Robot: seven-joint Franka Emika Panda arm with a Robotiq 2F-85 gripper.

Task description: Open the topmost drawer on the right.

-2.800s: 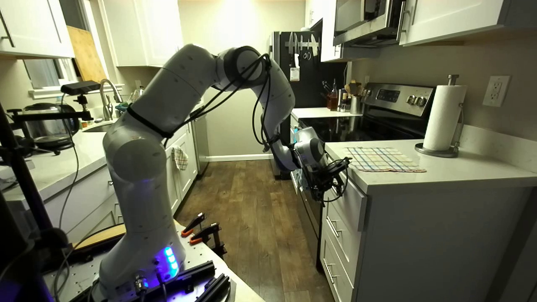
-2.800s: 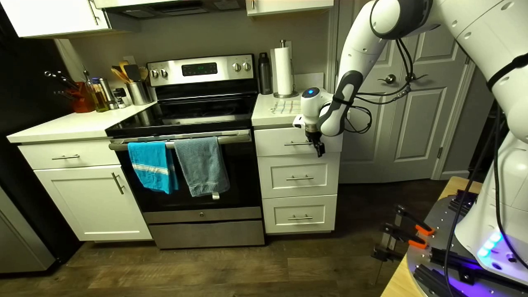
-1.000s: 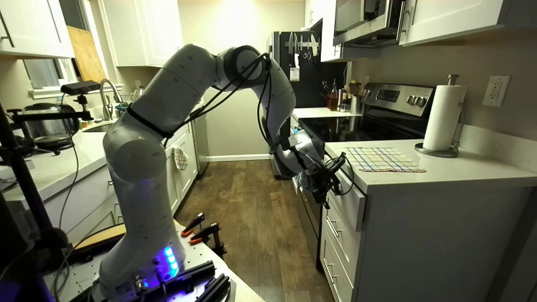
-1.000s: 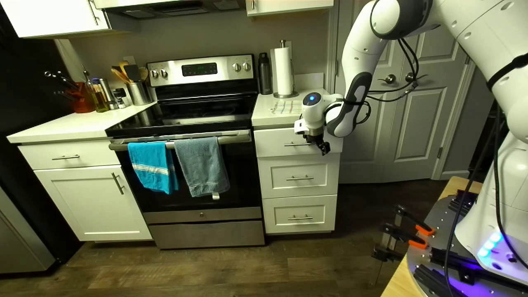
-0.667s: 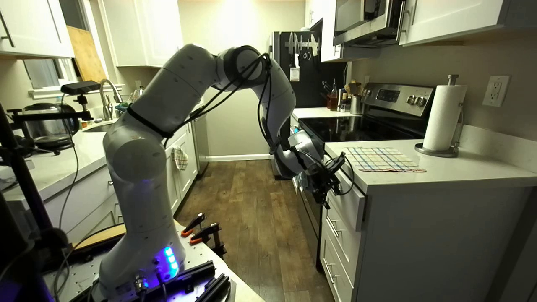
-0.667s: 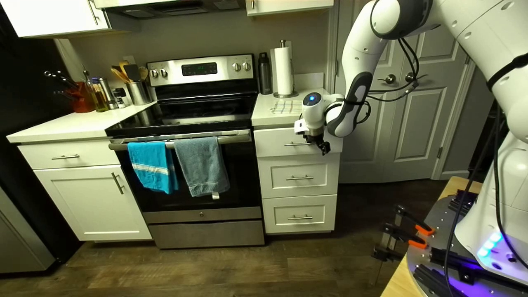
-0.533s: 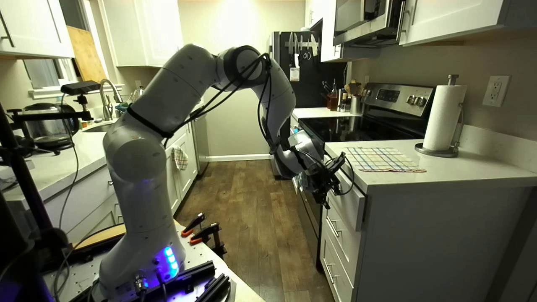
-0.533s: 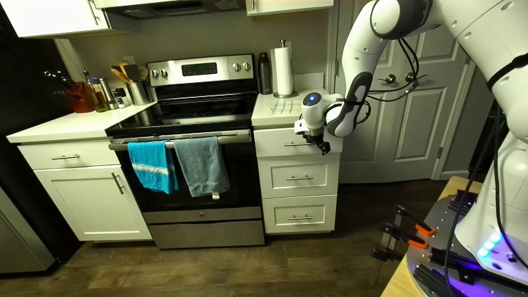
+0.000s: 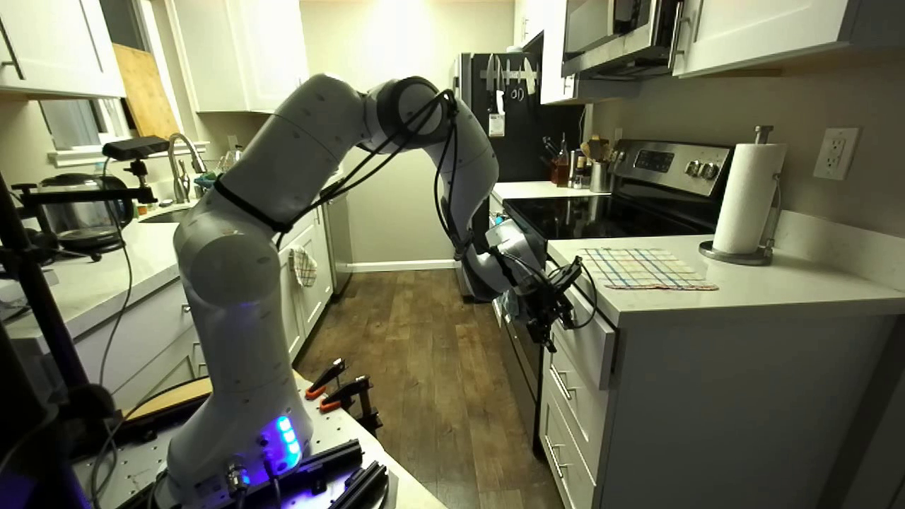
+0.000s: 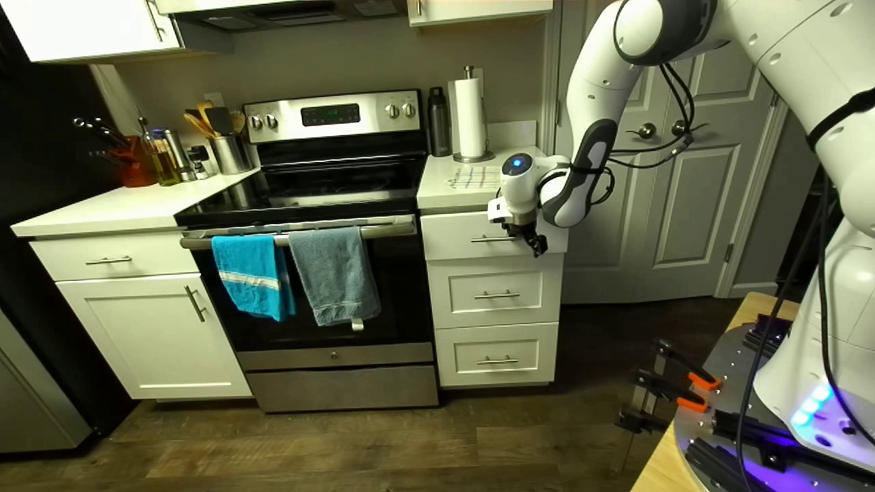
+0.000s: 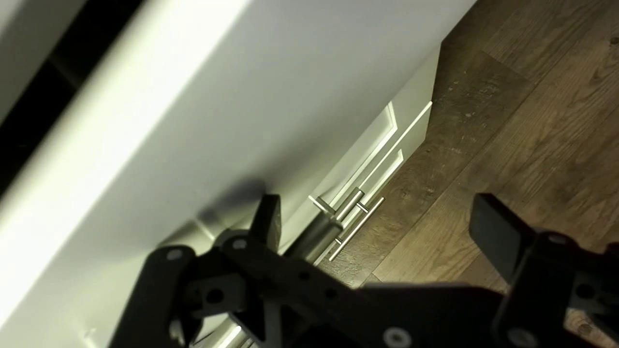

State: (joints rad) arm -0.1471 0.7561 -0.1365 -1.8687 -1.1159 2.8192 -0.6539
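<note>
In an exterior view, the topmost drawer [image 10: 452,236] stood beneath the countertop [image 10: 437,184], right of the stove [image 10: 342,184] and above two deeper drawers [image 10: 495,311]. Its front jutted a little past theirs, and the wrist view showed a dark gap behind its top edge. The gripper [image 11: 376,212] slanted down at the drawer's bar handle [image 10: 489,238], its fingers [image 11: 269,217] spread wide: one showed against the drawer front, on the inner side of the bar, the other out over the wood floor [image 11: 556,121]. Whether the inner finger touched the handle could not be told. A checked cloth [image 9: 647,268] lay near the countertop's front edge; toward the back edge a paper towel roll [image 10: 469,119] stood upright, with a dark flask [image 10: 438,123] just beside it in the corner by the stove. A bright blue towel [image 10: 249,277] and a grey-blue towel [image 10: 333,277] hung from the oven handle [image 10: 393,231].
</note>
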